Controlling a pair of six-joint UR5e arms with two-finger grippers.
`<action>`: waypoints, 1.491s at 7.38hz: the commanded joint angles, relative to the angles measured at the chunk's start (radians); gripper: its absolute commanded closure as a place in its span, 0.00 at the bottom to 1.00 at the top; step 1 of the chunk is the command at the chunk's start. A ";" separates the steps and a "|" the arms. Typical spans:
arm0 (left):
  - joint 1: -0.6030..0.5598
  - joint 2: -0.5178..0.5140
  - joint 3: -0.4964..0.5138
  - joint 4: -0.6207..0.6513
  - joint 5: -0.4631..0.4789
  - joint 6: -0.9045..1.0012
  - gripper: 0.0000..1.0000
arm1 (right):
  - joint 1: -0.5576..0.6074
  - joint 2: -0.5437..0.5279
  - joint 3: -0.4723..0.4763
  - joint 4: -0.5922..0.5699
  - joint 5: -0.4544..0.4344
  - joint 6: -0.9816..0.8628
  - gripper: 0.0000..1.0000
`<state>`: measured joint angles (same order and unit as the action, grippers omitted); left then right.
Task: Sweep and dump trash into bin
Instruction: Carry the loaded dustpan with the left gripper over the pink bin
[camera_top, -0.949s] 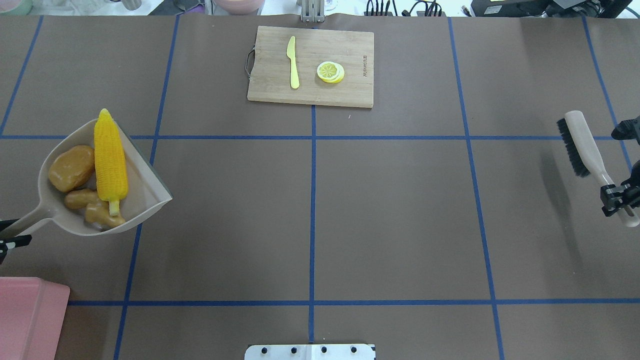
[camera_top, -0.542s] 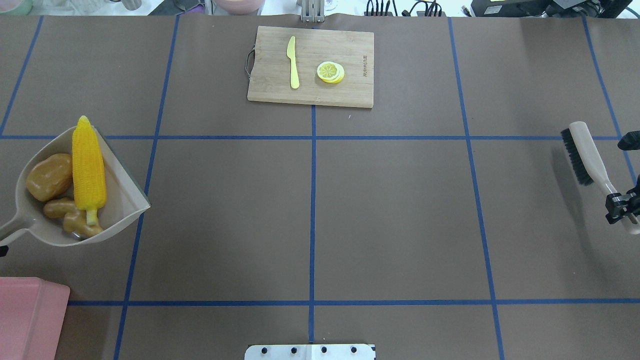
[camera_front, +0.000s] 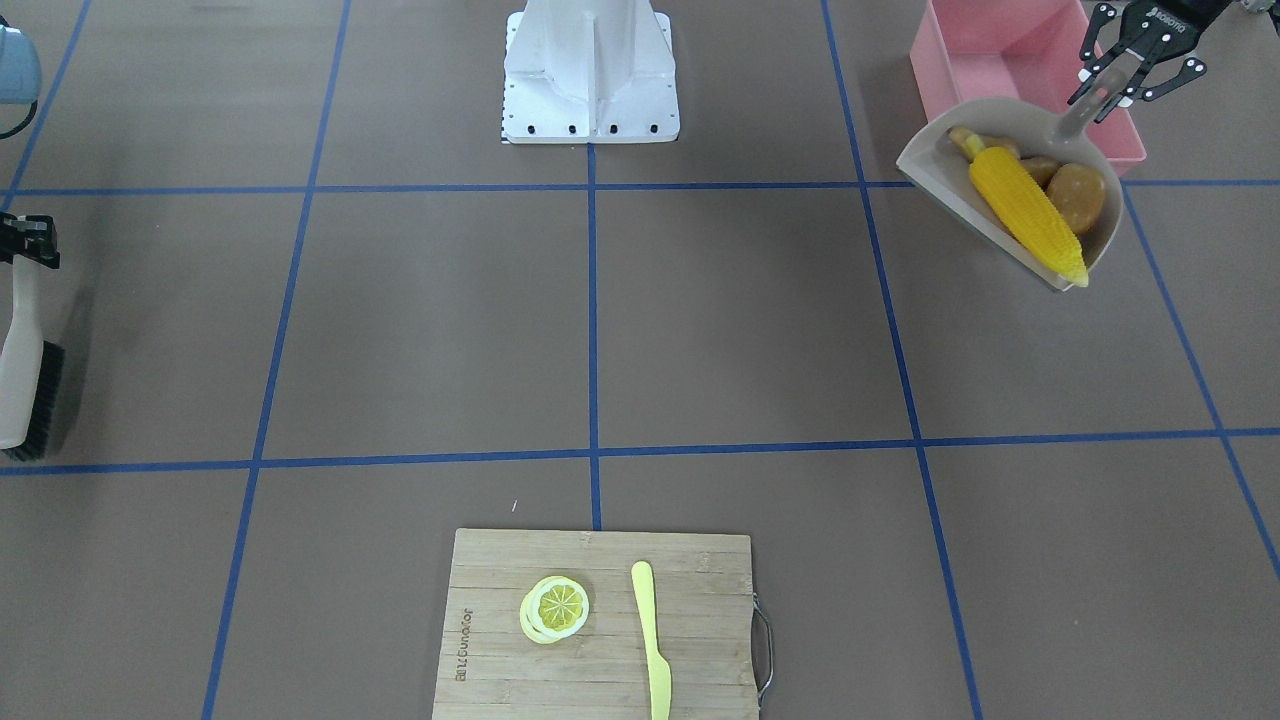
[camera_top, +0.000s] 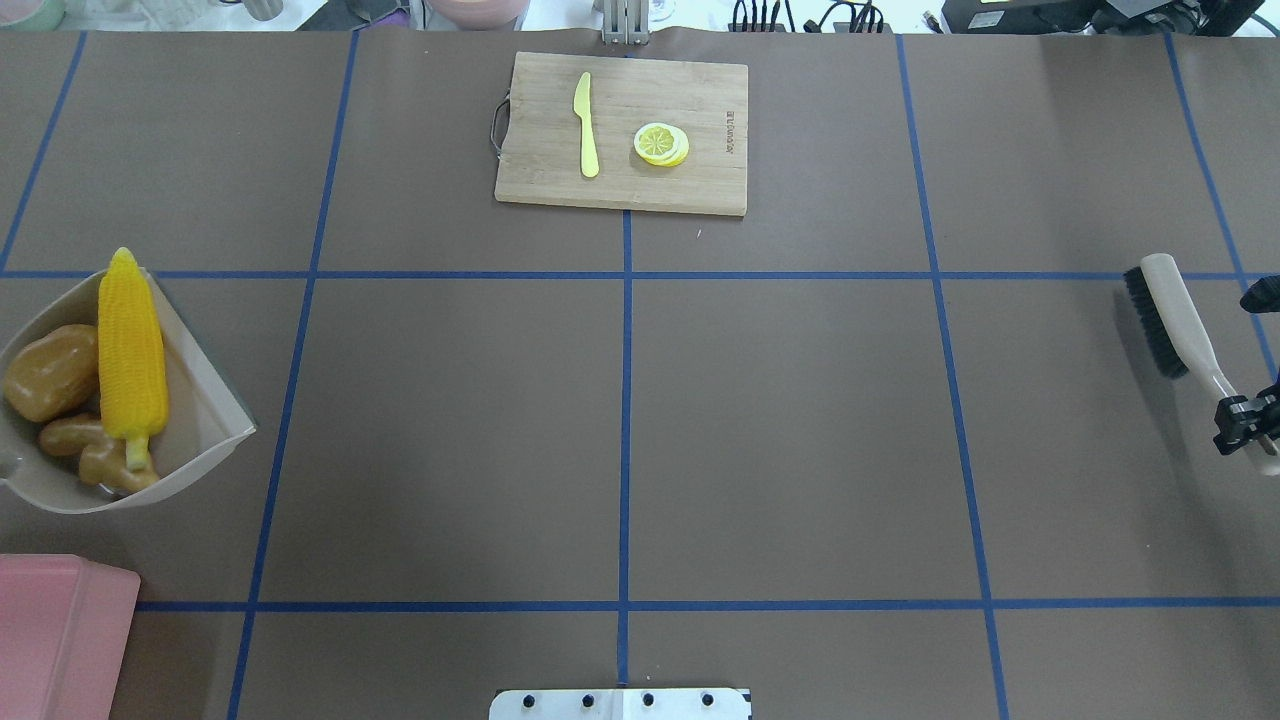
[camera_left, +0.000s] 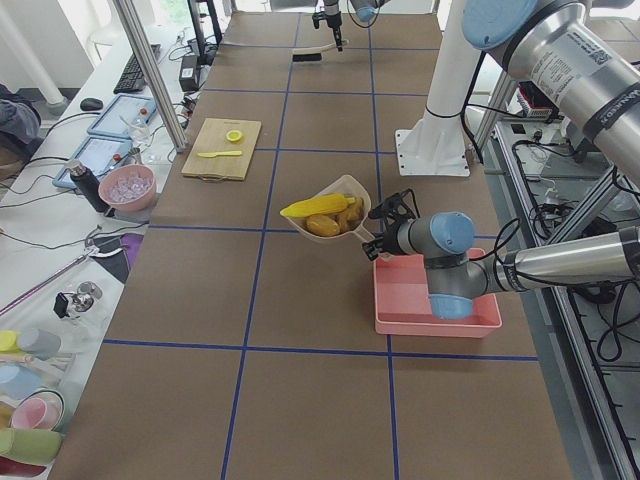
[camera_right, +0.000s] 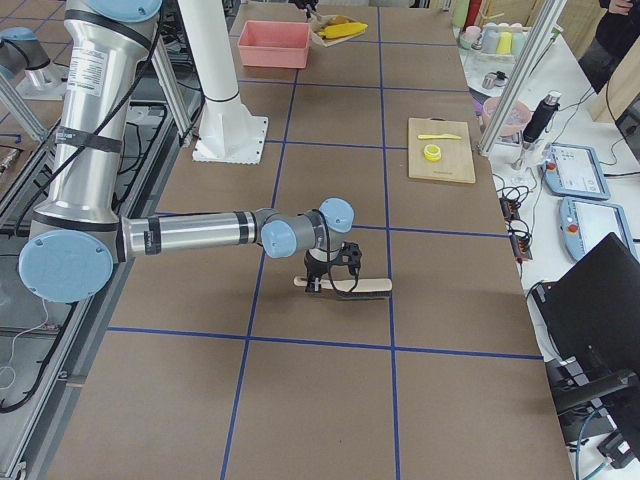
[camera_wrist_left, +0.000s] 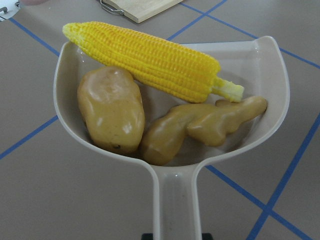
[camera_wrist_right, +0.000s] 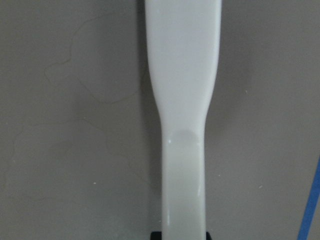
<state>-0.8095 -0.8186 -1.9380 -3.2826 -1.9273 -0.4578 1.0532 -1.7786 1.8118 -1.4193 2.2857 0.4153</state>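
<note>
Holds long yellow corn cob (camera_front: 1025, 215), glossy orange-brown potato lump (camera_front: 1078, 195) and knobbly tan ginger root (camera_wrist_left: 210, 125) in the lifted beige plastic dustpan (camera_front: 930, 150), left claw (camera_front: 1105, 93) pinching its handle, pink rectangular plastic tub (camera_front: 990, 40) just behind toward the table's robot-side left corner, right claw (camera_top: 1240, 422) pinching a pale-handled brush (camera_top: 1165, 310).

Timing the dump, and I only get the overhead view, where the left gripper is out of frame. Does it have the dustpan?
Observer: Yes. In the front view the left gripper has its fingers shut on the dustpan handle.
Operator: Is the dustpan over the bin?
Observer: Not yet. The left side view shows it held in the air just short of the bin, on the side away from the robot.
Operator: Anything in the bin?
Observer: The front view shows nothing in the part of it that the dustpan leaves uncovered.
</note>
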 joint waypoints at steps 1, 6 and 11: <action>-0.189 0.057 0.031 -0.022 -0.151 0.001 1.00 | -0.001 0.005 -0.012 0.005 0.020 0.000 1.00; -0.456 0.292 0.053 -0.026 -0.470 0.103 1.00 | -0.001 0.014 -0.048 0.005 0.054 0.004 0.73; -0.533 0.429 0.119 0.070 -0.604 0.377 1.00 | -0.001 0.024 -0.043 0.005 0.057 0.005 0.00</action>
<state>-1.3316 -0.4249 -1.8212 -3.2602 -2.5137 -0.1640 1.0524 -1.7585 1.7635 -1.4143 2.3422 0.4179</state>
